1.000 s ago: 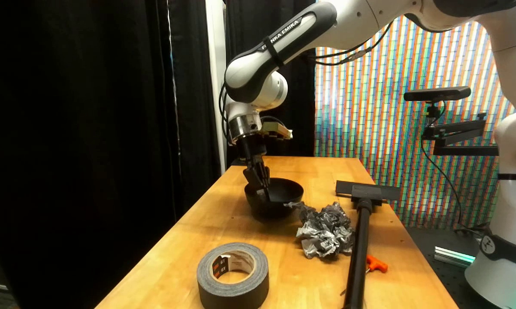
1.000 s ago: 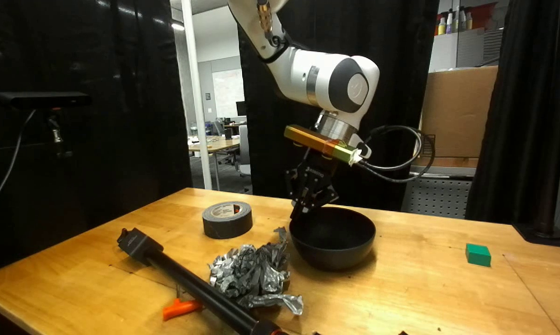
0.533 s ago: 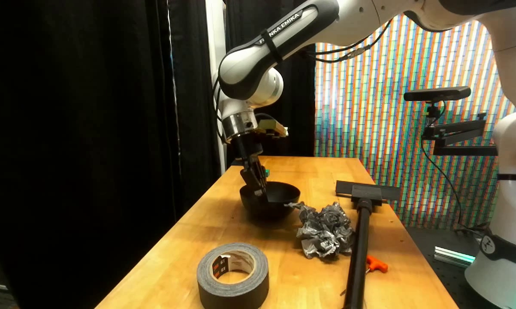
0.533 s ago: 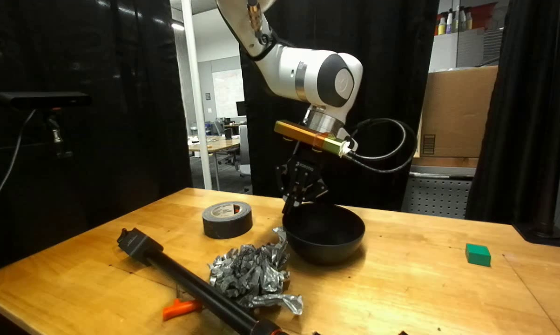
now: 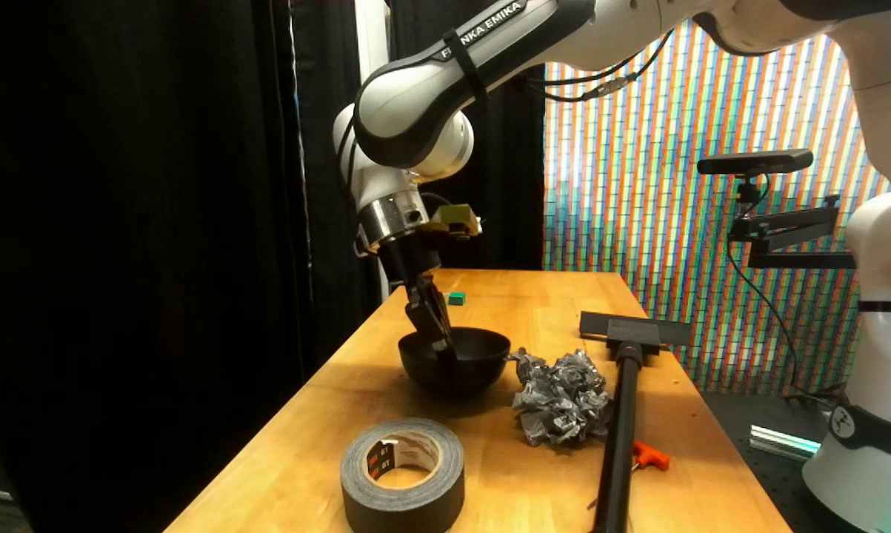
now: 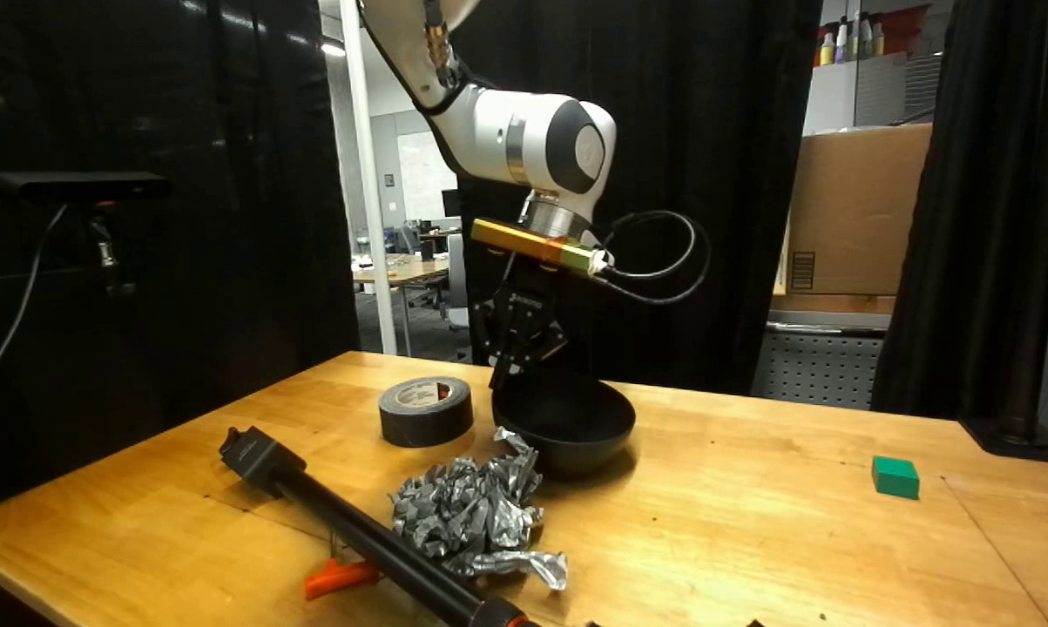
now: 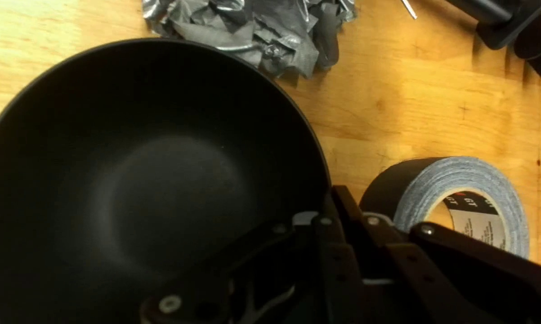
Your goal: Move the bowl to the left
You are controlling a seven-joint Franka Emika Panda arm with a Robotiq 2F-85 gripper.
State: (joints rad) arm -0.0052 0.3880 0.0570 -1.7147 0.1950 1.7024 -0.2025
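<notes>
The round black bowl [image 6: 567, 427] has a dark inside and stands beside the crumpled foil; it also shows in the exterior view [image 5: 482, 363] and fills the left of the wrist view [image 7: 162, 180]. My gripper [image 6: 499, 379] is shut on the bowl's rim, on the side toward the tape roll. In the wrist view the fingertips [image 7: 333, 195] pinch the rim, one finger inside the bowl and one outside. The gripper also shows tilted over the rim in the exterior view [image 5: 445, 348]. I cannot tell whether the bowl's base touches the table.
The grey tape roll [image 5: 408, 511] stands close by, just past the outer finger in the wrist view [image 7: 391, 189]. The grey foil lump [image 6: 471, 509] is right beside the bowl. A black pole [image 6: 375, 549], an orange-handled tool [image 6: 341, 576] and a green block [image 6: 895, 477] lie on the table.
My gripper and the bowl have moved together leftward in both exterior views, closer to the tape roll. The grip on the rim looks the same. The tape roll and the pole have not moved.
</notes>
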